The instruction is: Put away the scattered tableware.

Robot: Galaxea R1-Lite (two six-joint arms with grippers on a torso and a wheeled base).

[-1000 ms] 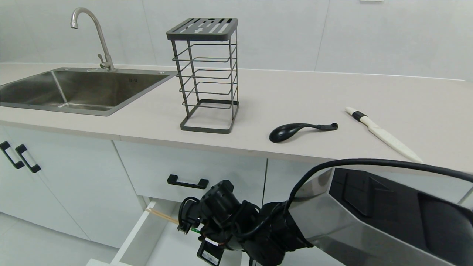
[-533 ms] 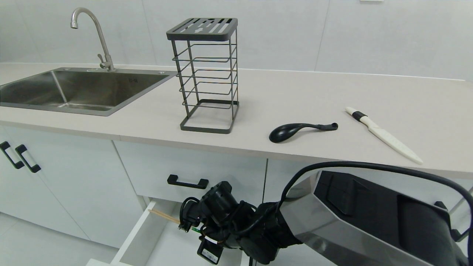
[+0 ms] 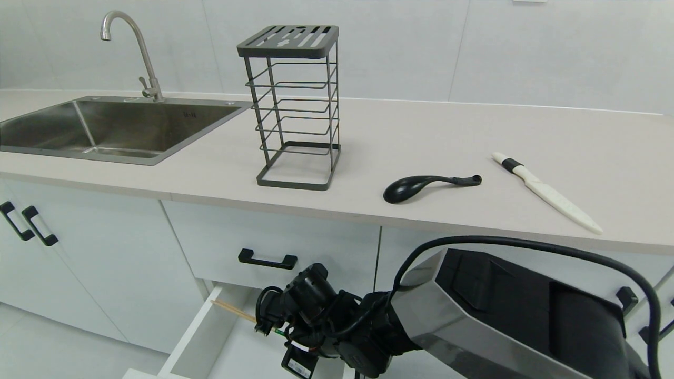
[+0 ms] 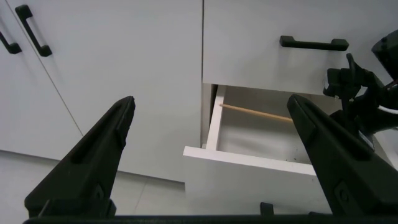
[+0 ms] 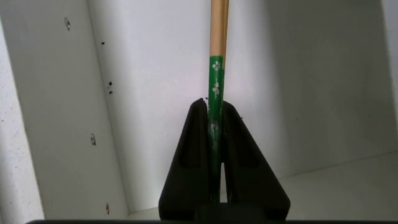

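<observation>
- The right gripper [image 5: 215, 109] is down inside the open drawer [image 3: 194, 337], below the counter's front edge, its fingers pinched on the chopsticks [image 5: 217, 37].
- The grip is on the green patterned end; the bare wood runs out ahead of the fingers, over the white drawer floor.
- From the head view, the free end of the chopsticks points at the drawer's left wall near the back corner. I cannot tell whether it touches the wall.
- The drawer is pulled well out, with a closed drawer front and its black handle [image 3: 267, 259] just above it.
- The left gripper [image 4: 211, 102] hangs out in front of the cabinets with its fingers spread wide and nothing between them. It is well apart from the drawer's front rim.
- On the counter [image 3: 447, 126], a black spoon [image 3: 416, 185] lies near the front edge, bowl towards the rack and handle pointing right.
- A white knife [image 3: 547, 193] lies to the right of the spoon and apart from it. It is angled, with its tip just beside the front edge.
- The wire rack [image 3: 288, 41] stands upright to the left of the spoon, with bare counter between them.
- There is open counter behind the spoon and knife, back to the wall.
- The sink [image 3: 79, 152] and tap [image 3: 152, 93] are at the far left, well apart from the tableware.
</observation>
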